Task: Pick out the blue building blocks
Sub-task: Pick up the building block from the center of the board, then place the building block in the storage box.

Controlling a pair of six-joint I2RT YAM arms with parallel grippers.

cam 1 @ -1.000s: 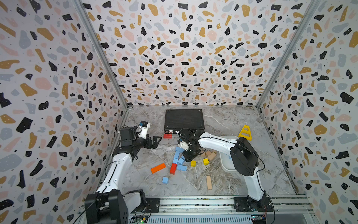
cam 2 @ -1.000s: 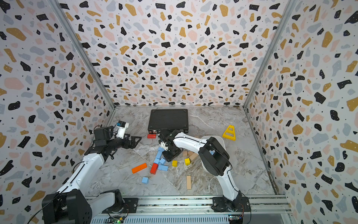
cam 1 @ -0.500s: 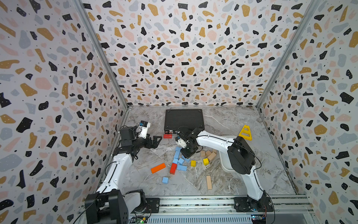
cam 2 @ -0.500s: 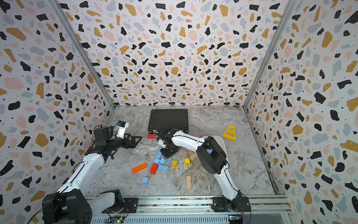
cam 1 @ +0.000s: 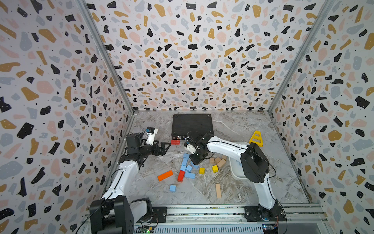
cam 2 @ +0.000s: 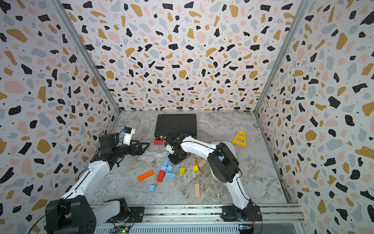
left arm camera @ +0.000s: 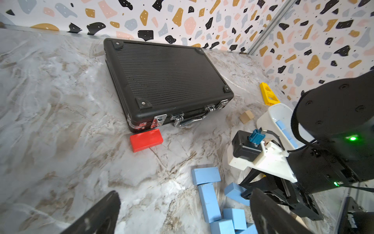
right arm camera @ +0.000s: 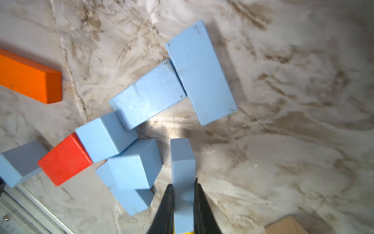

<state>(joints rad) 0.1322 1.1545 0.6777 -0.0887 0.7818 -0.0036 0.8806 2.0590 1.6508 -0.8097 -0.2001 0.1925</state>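
One blue block [right arm camera: 182, 158] sits clenched in the right claw [right arm camera: 183, 183]; the left claw [cam 1: 164, 147] gapes wide.

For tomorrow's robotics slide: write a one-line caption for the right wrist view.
Right gripper shut on a blue block, beside loose blue blocks, a red block and an orange bar.
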